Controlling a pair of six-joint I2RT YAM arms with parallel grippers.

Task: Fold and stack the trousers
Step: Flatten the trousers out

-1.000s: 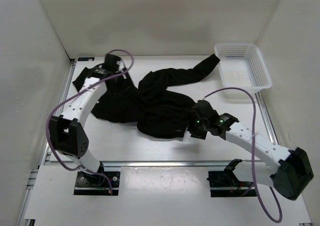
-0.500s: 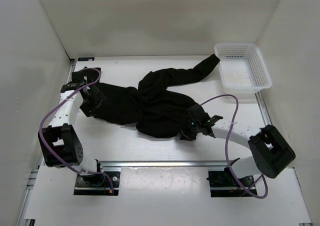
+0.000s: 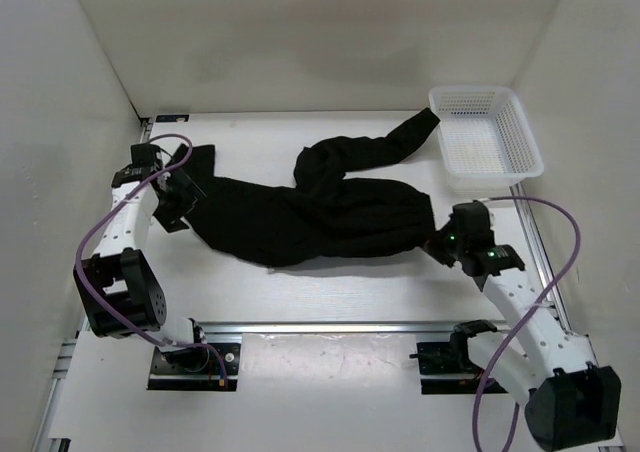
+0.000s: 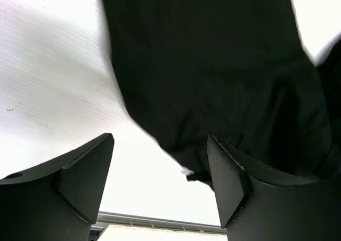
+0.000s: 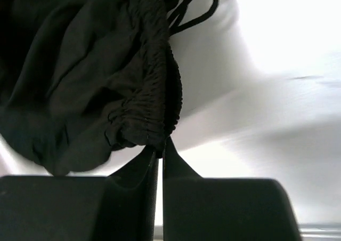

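The black trousers (image 3: 320,217) lie stretched across the middle of the table, one leg (image 3: 400,137) reaching back towards the basket. My right gripper (image 3: 437,240) is at their right end. In the right wrist view it (image 5: 161,145) is shut, its tips pinching the gathered elastic waistband (image 5: 154,81), with the drawstring (image 5: 197,6) loose beyond. My left gripper (image 3: 183,204) is at the trousers' left end. In the left wrist view it (image 4: 160,177) is open over the white table. The black cloth (image 4: 213,65) lies ahead, its edge reaching in beside the right finger (image 4: 229,182).
A white mesh basket (image 3: 485,132) stands at the back right corner, touching the tip of the trouser leg. A metal rail (image 3: 330,327) runs along the table's near edge. White walls close in the left, back and right sides.
My right gripper shut on the waistband and drew it right. The left arm swung out to the left end. The trousers now lie pulled out longer and flatter.
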